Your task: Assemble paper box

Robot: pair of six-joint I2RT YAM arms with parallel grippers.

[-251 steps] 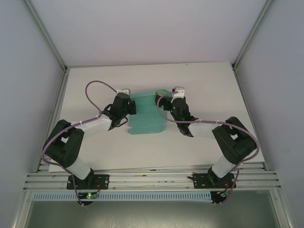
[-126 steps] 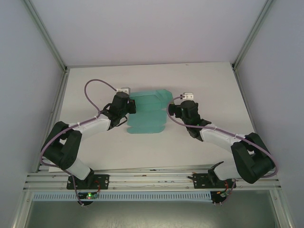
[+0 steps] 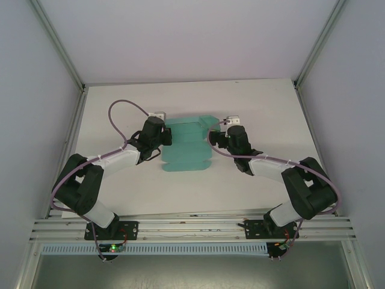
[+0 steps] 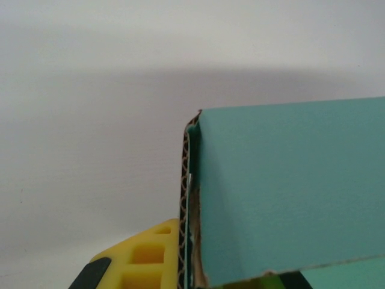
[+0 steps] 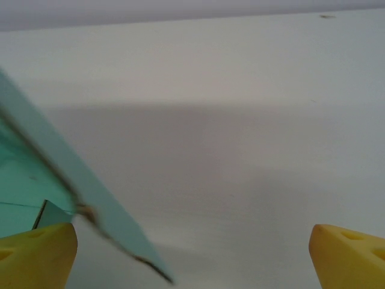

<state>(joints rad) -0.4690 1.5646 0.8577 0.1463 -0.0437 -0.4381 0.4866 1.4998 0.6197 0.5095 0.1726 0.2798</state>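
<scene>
The left gripper (image 3: 162,135) pinches the left edge of the paper box (image 3: 187,147), 1 finger hidden behind the teal card, which reaches toward the right gripper (image 5: 192,256), spread wide, its 2 yellow fingertips (image 5: 36,253) cut off, a blurred flap beside its left one.

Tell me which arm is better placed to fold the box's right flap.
Right: the right hand is open beside the box, at its raised flap; the left hand is shut on its left edge.
</scene>
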